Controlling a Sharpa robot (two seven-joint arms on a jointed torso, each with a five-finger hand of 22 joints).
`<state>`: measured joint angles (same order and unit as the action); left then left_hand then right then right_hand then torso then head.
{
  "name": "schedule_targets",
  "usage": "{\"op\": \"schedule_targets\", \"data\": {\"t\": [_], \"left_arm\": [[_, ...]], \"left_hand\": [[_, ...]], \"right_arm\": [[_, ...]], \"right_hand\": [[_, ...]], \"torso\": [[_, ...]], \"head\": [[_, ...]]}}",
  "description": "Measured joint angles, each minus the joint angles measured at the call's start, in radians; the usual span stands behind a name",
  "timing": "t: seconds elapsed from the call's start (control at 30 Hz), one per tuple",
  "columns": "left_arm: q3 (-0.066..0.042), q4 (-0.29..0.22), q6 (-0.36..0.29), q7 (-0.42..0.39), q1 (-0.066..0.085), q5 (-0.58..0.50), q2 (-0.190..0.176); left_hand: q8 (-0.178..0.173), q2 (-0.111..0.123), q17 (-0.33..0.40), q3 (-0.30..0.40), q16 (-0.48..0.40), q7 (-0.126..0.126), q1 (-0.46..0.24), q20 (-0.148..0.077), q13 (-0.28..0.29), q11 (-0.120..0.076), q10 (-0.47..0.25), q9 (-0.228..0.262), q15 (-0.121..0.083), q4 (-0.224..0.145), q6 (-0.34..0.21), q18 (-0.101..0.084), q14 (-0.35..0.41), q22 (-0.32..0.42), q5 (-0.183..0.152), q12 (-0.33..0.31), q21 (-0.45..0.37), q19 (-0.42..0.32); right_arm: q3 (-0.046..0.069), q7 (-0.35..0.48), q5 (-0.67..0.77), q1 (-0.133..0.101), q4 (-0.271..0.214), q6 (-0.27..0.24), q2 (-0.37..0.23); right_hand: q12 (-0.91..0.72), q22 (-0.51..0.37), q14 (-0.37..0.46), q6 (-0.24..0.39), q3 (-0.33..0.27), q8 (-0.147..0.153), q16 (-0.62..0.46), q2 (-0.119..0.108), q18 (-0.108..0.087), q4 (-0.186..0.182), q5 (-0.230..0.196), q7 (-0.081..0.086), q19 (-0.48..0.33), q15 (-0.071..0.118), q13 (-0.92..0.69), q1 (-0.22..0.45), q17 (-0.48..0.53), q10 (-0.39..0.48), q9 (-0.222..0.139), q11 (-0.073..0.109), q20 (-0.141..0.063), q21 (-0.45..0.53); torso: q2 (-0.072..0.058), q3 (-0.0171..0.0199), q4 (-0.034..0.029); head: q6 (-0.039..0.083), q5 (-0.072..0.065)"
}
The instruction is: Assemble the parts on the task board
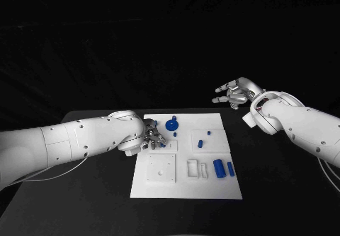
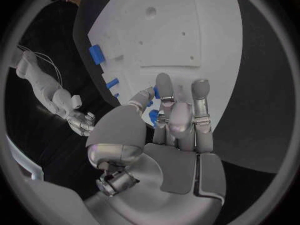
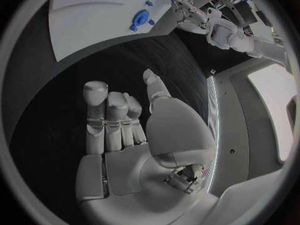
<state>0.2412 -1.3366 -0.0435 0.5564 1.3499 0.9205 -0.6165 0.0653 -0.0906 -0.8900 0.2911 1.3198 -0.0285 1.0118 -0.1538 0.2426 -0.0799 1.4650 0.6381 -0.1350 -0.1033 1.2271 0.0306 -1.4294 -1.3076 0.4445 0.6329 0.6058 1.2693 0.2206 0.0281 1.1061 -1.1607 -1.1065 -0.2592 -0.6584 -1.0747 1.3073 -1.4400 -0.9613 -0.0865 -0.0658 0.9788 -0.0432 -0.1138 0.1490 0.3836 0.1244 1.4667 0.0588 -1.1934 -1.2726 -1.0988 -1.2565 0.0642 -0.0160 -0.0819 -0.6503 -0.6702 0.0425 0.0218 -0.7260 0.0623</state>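
Note:
The white task board (image 1: 187,189) lies in the middle of the black table. My left hand (image 1: 152,139) is low over the board's left part, its palm and fingers (image 2: 178,120) down at the plate. A small blue part (image 2: 155,92) sits pinched between thumb and finger; it also peeks out at the fingertips (image 1: 163,144). My right hand (image 1: 235,93) is raised beyond the board's far right corner, fingers apart and nothing in its palm (image 3: 125,125). A round blue part (image 1: 172,125) with a stem lies at the board's far side.
Two blue cylinders (image 1: 219,167) lie side by side on the board's near right part. Small blue pieces (image 1: 200,143) dot the middle. A white square block (image 1: 161,168) and a white bracket (image 1: 197,168) stand on the near half. Black table surrounds the board.

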Motion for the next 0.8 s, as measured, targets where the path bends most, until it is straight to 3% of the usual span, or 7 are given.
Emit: {"op": "schedule_targets", "data": {"t": [0.2,0.43,0.47,0.5,0.53,0.57,0.8], "left_arm": [[0.0,0.006,0.003,0.0,0.0,0.0,0.005],[0.0,0.012,0.011,0.003,0.0,0.004,0.014],[0.0,0.013,0.012,0.003,0.0,0.005,0.015],[0.0,0.013,0.015,0.004,0.0,0.007,0.016],[0.0,0.014,0.017,0.004,0.0,0.008,0.017],[0.001,0.014,0.019,0.005,0.0,0.01,0.018],[0.001,0.016,0.037,0.009,-0.001,0.02,0.027]], "left_hand": [[0.0,0.0,0.0,0.001,0.0,0.0,0.0,-0.002,0.0,0.002,0.002,0.038,0.002,0.001,0.0,0.0,-0.001,0.0,0.0,0.0,0.0,0.002],[-0.002,0.0,0.0,0.001,0.0,-0.002,0.0,-0.002,0.0,0.002,0.002,0.15,0.002,0.001,0.002,0.0,-0.001,0.0,0.0,0.0,0.0,0.002],[-0.003,0.0,0.0,0.001,0.0,-0.002,0.0,-0.002,0.0,0.002,0.002,0.205,0.002,0.001,0.002,0.0,-0.001,0.0,0.0,0.0,0.0,0.002],[-0.003,0.0,0.001,0.001,0.0,-0.002,0.0,-0.002,0.0,0.002,0.002,0.32,0.002,0.001,0.002,0.0,-0.001,0.0,0.0,0.0,-0.003,0.002],[0.002,0.0,0.001,0.001,0.0,-0.009,0.0,-0.002,0.0,0.002,0.003,0.387,0.004,0.001,0.009,0.0,-0.003,0.0,0.0,0.0,-0.004,0.002],[0.005,0.0,0.001,0.001,0.0,-0.009,0.0,-0.002,0.0,0.002,0.003,0.409,0.004,0.001,0.009,-0.001,-0.003,0.0,0.0,0.0,-0.004,0.002],[0.006,-0.003,0.002,0.001,0.0,-0.011,-0.002,-0.002,0.0,0.002,0.002,0.421,0.005,0.001,0.011,-0.001,-0.004,0.0,0.0,0.0,-0.004,0.002]], "right_arm": [[0.0,0.0,0.0,0.0,0.001,0.002,0.001],[0.0,0.0,0.0,0.0,0.003,0.004,0.003],[0.0,0.0,0.0,0.0,0.003,0.004,0.003],[0.0,0.0,0.0,0.0,0.003,0.005,0.004],[0.0,0.0,0.0,0.0,0.004,0.005,0.004],[0.0,0.0,0.0,0.0,0.004,0.005,0.004],[0.0,0.0,0.0,0.0,0.004,0.007,0.005]], "right_hand": [[0.0,0.0,0.0,0.0,0.0,0.0,0.0,0.0,0.0,0.0,0.0,0.0,0.0,0.0,0.0,0.0,0.0,0.0,0.0,0.0,0.0,0.0],[0.0,0.0,0.0,0.0,0.0,0.0,0.0,0.0,0.0,0.0,0.0,0.0,0.0,0.0,0.0,0.0,0.0,0.0,0.0,0.0,0.0,0.0],[0.0,0.0,0.0,0.0,0.0,0.0,0.0,0.0,0.0,0.0,0.0,0.0,0.0,0.0,0.0,0.0,0.0,0.0,0.0,0.0,0.0,0.0],[0.0,0.0,0.0,0.0,0.0,0.0,0.0,0.0,0.0,0.0,0.0,0.0,0.0,0.0,0.0,0.0,0.0,0.0,0.0,0.0,0.0,0.0],[0.0,0.0,0.0,0.0,0.0,0.0,0.0,0.0,0.0,0.0,0.0,0.0,0.0,0.0,0.0,0.0,0.0,0.0,0.0,0.0,0.0,0.0],[0.0,0.0,0.0,0.0,0.0,0.0,0.0,0.0,0.0,0.0,0.0,0.0,0.0,0.0,0.0,0.0,0.0,0.0,0.0,0.0,0.0,0.0],[0.0,0.0,0.0,0.0,0.0,0.0,0.0,0.0,0.0,0.0,0.0,0.0,0.0,0.0,0.0,0.0,0.0,0.0,0.0,0.0,0.0,0.0]], "torso": [[0.0,-0.0001,0.0001],[0.0,0.0,0.0001],[0.0,0.0001,0.0],[0.0,0.0002,0.0],[0.0,0.0003,0.0],[0.0,0.0004,-0.0001],[0.0,0.0004,0.0001]], "head": [[0.0,-0.001],[-0.002,-0.002],[-0.002,-0.002],[-0.002,-0.002],[-0.002,-0.002],[-0.003,-0.002],[-0.004,-0.002]]}}
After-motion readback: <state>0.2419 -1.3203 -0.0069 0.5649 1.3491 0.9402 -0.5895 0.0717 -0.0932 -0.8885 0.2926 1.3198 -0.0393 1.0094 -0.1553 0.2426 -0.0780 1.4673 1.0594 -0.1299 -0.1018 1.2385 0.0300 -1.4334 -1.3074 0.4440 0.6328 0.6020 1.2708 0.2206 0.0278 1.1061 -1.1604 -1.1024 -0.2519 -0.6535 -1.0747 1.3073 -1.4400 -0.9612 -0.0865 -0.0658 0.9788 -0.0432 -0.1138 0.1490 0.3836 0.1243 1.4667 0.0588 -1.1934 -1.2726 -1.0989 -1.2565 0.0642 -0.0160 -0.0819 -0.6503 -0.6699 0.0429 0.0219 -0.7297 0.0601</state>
